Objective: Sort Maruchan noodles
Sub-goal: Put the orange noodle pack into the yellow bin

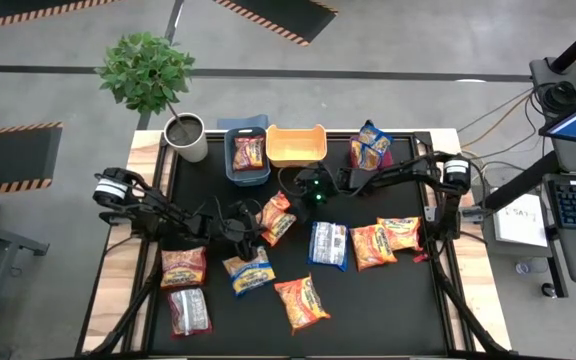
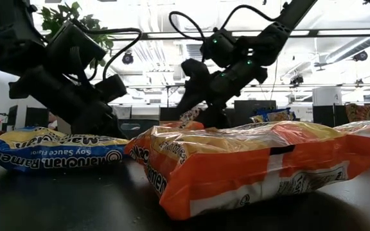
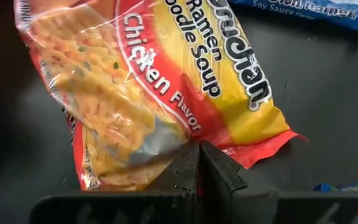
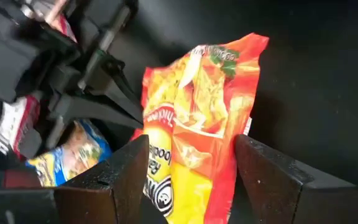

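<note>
Near the front of the black surface (image 1: 368, 310) lie loose noodle packets. Farther back, in the middle, the left pincer (image 3: 199, 163) is pinched tight on one end of an orange chicken packet (image 1: 275, 217). Its long side stretches away toward the right pincer (image 4: 191, 165), which hangs wide around its other end. I think the right arm takes it next. Behind wait the blue bin (image 1: 247, 172) and yellow bin (image 1: 296, 156)

Both arms are dark, jointed links with looped black cables. Right arm (image 1: 388, 180) carries a green indicator light; each shoulder has a pale cylindrical housing.
</note>
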`<state>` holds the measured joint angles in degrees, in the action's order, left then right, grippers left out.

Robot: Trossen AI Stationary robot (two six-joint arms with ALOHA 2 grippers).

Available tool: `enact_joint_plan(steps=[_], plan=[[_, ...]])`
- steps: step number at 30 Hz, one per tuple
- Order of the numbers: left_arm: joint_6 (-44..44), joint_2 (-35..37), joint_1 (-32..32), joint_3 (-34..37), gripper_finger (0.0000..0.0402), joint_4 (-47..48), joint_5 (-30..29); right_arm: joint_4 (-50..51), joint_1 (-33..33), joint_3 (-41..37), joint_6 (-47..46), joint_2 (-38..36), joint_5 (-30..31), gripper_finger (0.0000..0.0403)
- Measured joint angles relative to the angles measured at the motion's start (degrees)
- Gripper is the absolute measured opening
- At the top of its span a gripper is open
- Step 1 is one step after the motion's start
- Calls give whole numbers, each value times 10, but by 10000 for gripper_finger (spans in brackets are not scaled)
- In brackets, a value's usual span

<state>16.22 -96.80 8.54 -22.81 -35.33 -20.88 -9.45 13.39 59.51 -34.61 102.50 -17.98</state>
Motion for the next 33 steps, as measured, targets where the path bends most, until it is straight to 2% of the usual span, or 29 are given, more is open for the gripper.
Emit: enact_joint_plan(steps=[10, 22, 28, 33], plan=[[-1, -2, 0, 0, 0, -4, 0, -2, -1, 31, 1, 42, 0, 226], [4, -5, 0, 1, 0, -7, -9, -4, -5, 29, 8, 44, 16, 226], [4, -5, 0, 1, 0, -12, -10, -41, -13, 29, 12, 45, 20, 226], [8, -6, 0, 2, 0, -13, -11, -51, -15, 29, 12, 45, 19, 205]])
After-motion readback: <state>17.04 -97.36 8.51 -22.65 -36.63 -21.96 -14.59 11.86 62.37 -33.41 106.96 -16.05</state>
